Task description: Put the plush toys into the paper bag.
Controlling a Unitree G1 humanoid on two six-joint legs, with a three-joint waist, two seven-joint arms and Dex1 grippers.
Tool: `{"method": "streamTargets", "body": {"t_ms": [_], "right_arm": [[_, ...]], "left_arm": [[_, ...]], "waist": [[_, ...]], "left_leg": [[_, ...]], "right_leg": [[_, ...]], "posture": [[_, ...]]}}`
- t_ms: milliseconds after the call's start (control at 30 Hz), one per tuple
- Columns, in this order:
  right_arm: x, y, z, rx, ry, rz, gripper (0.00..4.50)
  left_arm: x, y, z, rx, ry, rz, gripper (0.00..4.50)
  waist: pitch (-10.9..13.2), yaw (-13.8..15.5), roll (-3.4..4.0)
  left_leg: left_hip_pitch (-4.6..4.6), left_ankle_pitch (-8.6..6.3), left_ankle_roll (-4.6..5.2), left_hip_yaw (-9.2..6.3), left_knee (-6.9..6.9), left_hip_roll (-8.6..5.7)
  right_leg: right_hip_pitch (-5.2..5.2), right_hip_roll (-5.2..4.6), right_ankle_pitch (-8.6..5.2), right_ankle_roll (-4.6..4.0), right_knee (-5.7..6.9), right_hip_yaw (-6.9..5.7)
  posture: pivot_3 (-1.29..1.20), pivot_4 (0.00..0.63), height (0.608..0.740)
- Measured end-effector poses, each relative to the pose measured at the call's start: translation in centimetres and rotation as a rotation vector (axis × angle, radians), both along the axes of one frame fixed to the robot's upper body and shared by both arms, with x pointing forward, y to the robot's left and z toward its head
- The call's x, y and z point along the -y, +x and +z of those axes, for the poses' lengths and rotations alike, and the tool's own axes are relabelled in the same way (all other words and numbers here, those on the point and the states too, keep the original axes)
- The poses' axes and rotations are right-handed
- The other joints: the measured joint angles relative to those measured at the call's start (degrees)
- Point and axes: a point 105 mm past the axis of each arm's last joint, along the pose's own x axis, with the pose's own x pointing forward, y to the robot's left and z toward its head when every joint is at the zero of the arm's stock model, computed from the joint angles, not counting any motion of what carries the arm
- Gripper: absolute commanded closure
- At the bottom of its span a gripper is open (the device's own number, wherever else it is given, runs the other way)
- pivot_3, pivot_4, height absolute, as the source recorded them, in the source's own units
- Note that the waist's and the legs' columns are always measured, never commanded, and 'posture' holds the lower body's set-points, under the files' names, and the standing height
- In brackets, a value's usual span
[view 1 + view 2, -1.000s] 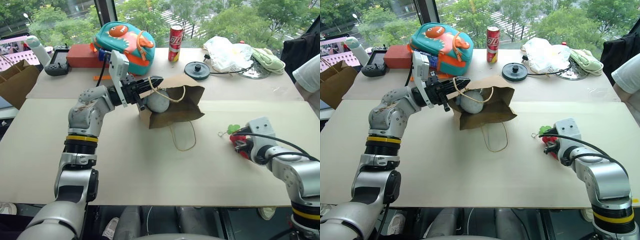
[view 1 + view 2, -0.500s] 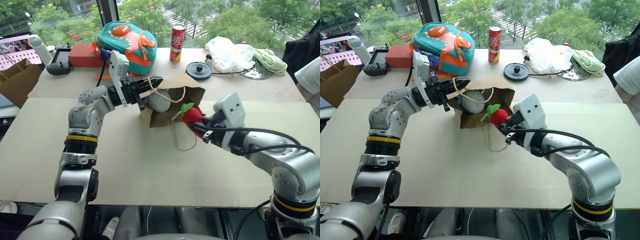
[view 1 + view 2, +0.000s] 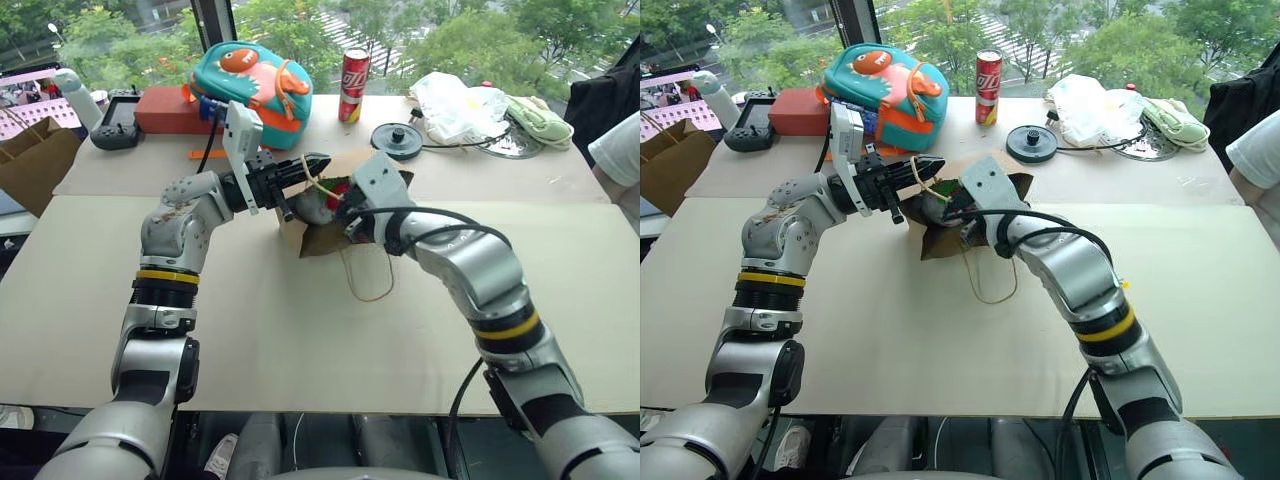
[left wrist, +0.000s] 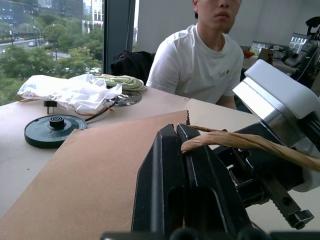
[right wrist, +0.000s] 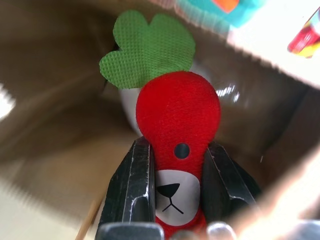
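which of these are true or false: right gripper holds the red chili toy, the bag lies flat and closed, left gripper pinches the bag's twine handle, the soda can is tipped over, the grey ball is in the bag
1. The right gripper holds the red chili toy. True.
2. The bag lies flat and closed. False: its mouth is held open, with the chili at the opening.
3. The left gripper pinches the twine handle. True.
4. The soda can is tipped over. False: it stands upright on the table.
5. The grey ball is in the bag. True.
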Motion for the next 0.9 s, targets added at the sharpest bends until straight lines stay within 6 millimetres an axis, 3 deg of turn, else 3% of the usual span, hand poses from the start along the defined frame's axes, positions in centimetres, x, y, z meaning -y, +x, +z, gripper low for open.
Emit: {"method": "streamTargets", "body": {"t_ms": [233,433,900], "right_arm": [[-0.7,0.7,-0.5,0.005,0.001,-0.004,0.12],[-0.2,0.5,0.0,0.013,0.016,-0.015,0.12],[5.4,-1.8,1.0,0.006,0.023,-0.115,0.12]], "left_arm": [[0.1,0.0,0.0,0.0,0.001,-0.005,4.5],[0.1,-0.1,0.0,0.0,0.001,-0.008,4.5],[0.2,0.0,0.1,-0.001,0.0,-0.013,4.5]], "waist": [[0.0,0.0,0.01],[0.0,0.0,0.01],[0.0,0.0,0.01]], "left_leg": [[-0.01,0.0,0.0,-0.01,-0.01,0.02],[-0.01,0.0,0.0,-0.02,-0.01,0.01],[-0.01,0.0,0.0,-0.03,0.0,-0.02]], "right_leg": [[0.0,0.0,0.0,0.0,0.01,-0.03],[0.0,-0.01,0.0,-0.01,0.01,-0.04],[0.0,-0.02,0.0,0.0,-0.03,-0.04]], "posture": [[0.0,0.15,0.733],[0.0,0.15,0.733],[0.0,0.15,0.733]]}}
